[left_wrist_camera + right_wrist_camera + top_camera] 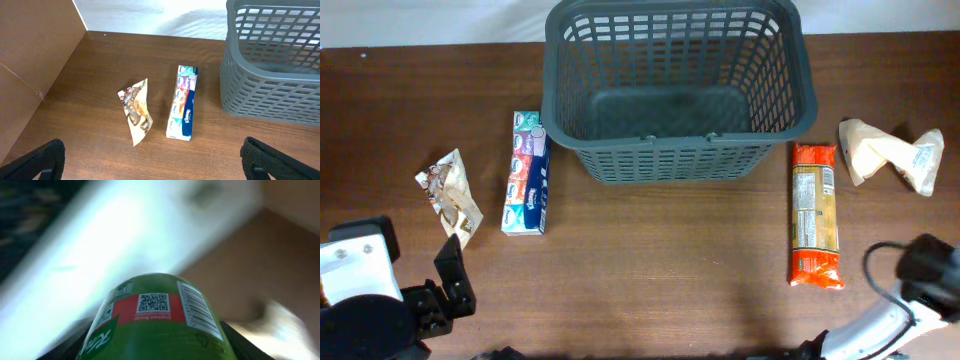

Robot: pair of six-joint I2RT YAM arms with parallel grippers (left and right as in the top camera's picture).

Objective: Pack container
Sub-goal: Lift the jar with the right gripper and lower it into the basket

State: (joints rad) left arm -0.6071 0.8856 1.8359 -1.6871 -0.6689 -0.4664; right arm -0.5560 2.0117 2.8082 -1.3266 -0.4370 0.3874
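Left gripper [152,152]: near-left corner of the table [650,270], fingers spread wide, released. Ahead of it lie a snack packet [450,195] and a tissue box [527,172]. The container [670,160] stands upright at far centre, well apart from both grippers. To its right lie an orange packet [816,215] and a crumpled bag [890,155]. Right gripper [155,347]: near-right corner, grasping a green canister [155,315]; its view is blurred.

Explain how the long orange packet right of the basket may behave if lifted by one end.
The orange packet looks long, narrow and flat-lying, so it will probably not roll. Its film wrapper looks glossy, so a grip might slip. Held by one end, it could sag or swing; a middle grip seems safer.
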